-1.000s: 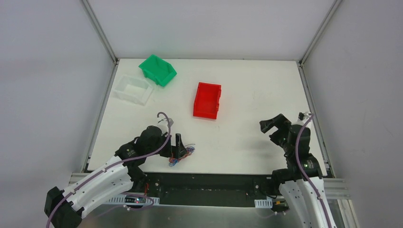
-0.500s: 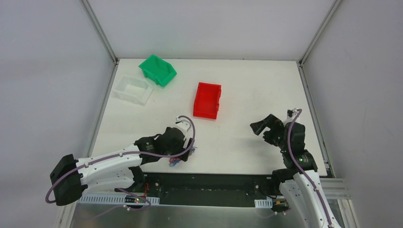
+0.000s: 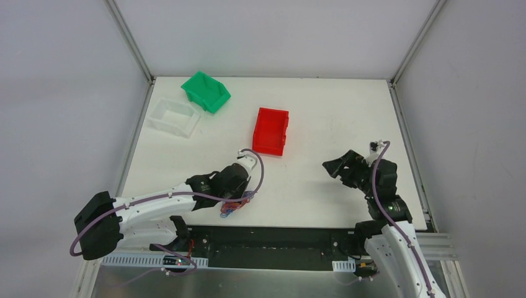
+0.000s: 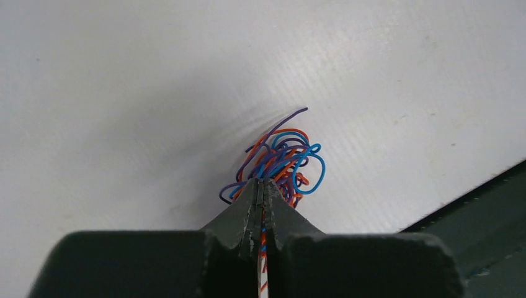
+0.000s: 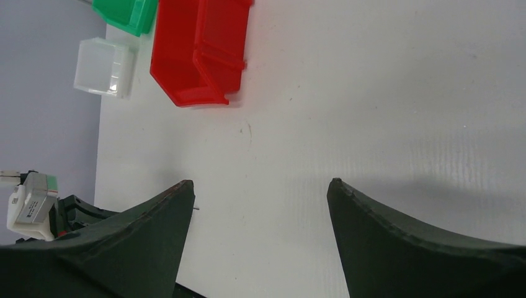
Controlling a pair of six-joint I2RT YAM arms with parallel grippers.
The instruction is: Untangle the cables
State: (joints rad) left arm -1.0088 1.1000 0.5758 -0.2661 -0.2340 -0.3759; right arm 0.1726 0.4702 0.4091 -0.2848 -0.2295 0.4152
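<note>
Here, the white surface point(image 3: 322, 118) carries a red bin point(image 3: 271, 131) just twelve o'clock of centre. At four o'clock the right pincer point(image 5: 260, 182) hangs spread wide. At seven o'clock the left pincer point(image 4: 262, 184) pinches the tangled cables point(image 4: 282, 161).

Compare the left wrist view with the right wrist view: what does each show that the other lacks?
Left wrist only: the tangle of red, blue and purple cables, with the left end effector shut on some strands. Right wrist only: the red bin, green bin and translucent white bin, seen past the open, empty right end effector. Both: the white table.
</note>
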